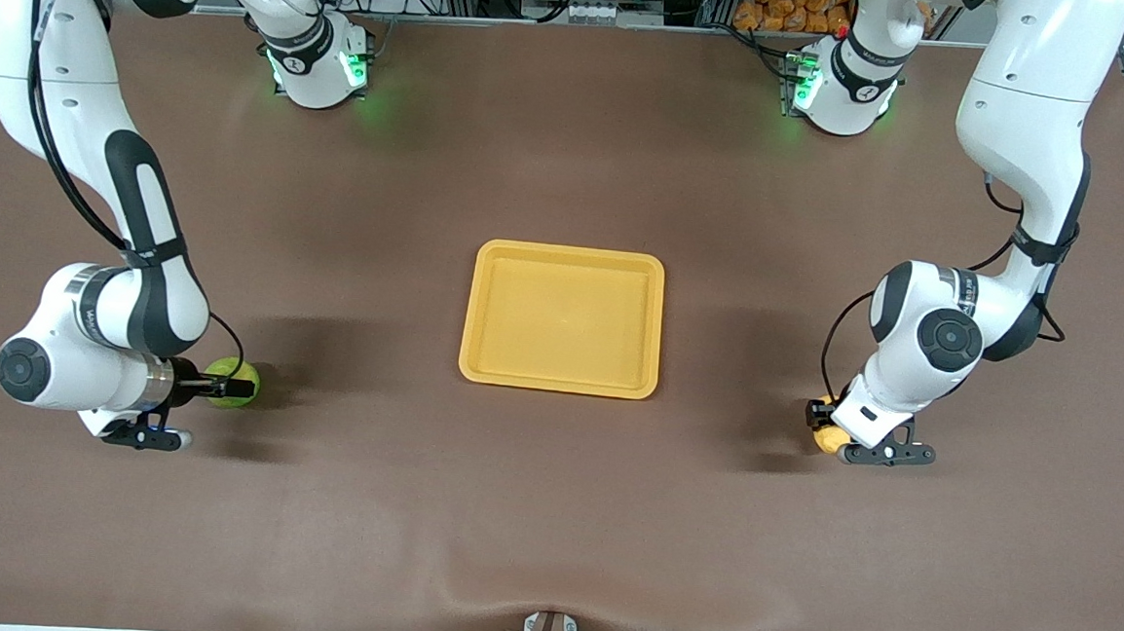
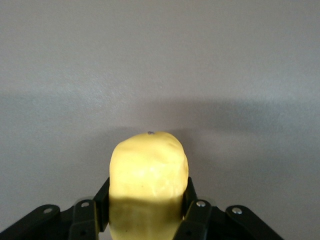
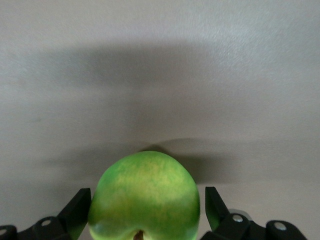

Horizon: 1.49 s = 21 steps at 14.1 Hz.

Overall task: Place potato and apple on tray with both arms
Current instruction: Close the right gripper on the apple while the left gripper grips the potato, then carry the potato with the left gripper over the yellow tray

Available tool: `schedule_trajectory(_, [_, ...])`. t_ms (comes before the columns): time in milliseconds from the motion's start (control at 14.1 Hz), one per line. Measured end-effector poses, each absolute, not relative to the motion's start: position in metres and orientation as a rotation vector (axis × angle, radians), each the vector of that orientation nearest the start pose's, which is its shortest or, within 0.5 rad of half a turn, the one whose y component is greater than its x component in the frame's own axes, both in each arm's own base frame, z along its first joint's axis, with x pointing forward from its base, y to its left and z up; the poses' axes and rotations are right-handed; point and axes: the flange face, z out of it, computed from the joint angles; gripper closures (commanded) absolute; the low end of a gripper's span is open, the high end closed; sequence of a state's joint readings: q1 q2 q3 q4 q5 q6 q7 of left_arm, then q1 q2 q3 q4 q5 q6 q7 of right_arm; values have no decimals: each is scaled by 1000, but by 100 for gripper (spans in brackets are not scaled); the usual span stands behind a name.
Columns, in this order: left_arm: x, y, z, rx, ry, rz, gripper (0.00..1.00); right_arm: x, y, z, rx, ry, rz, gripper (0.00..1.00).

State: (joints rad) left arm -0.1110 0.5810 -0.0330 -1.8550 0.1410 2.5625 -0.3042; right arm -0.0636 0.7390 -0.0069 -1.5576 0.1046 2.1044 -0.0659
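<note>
The green apple (image 1: 227,370) lies on the brown table toward the right arm's end. My right gripper (image 1: 231,385) is low around it, open, a finger on each side with small gaps; in the right wrist view the apple (image 3: 145,200) sits between the black fingers (image 3: 216,206). The yellow potato (image 1: 830,439) is toward the left arm's end. My left gripper (image 1: 824,424) is shut on it; in the left wrist view the fingers (image 2: 194,202) press the potato (image 2: 149,170) on both sides. The yellow-orange tray (image 1: 566,251) sits at mid-table with nothing in it.
The brown table top is smooth at the edge nearest the front camera. The arm bases (image 1: 319,66) stand along the farthest edge.
</note>
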Motion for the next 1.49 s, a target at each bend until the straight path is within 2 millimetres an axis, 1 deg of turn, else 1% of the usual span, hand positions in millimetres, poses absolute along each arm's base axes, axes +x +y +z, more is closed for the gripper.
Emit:
schedule_trajectory(71, [649,-94,221,-3096,-99,-221,87,679,-42,193,-3033,99,290,58])
schedule_trajectory(142, [650,-93,223,-3096,-124,-223,87,679,-42,193,-3033,100,291,87])
schedule_trajectory(213, [651,-93,227,-3094,-171,-221,87,679,-42,194,-3033,100,290,99])
schedule_trajectory(354, [655,-93,235,-3084,-253,-190,87,678,-42,194,-3033,100,292,100])
schedule_trajectory(567, [661,-92,252,-3055,-310,-90,87,680,-43,196,-3035,100,280,100])
schedule_trajectory(780, [665,-93,271,-3023,-386,0,87,685,-40,203,-3037,94,256,100])
schedule_trajectory(921, [664,-94,282,-3002,-432,44,87,689,-38,209,-3039,87,242,100])
schedule_trajectory(1205, [648,-96,299,-2945,-498,191,87,697,-25,231,-3030,51,285,100])
schedule_trajectory(1346, [639,-106,302,-2914,-533,265,87,701,-19,243,-3028,34,292,100])
schedule_trajectory(1488, [632,-115,303,-2889,-554,317,87,706,-6,258,-3026,1,300,100])
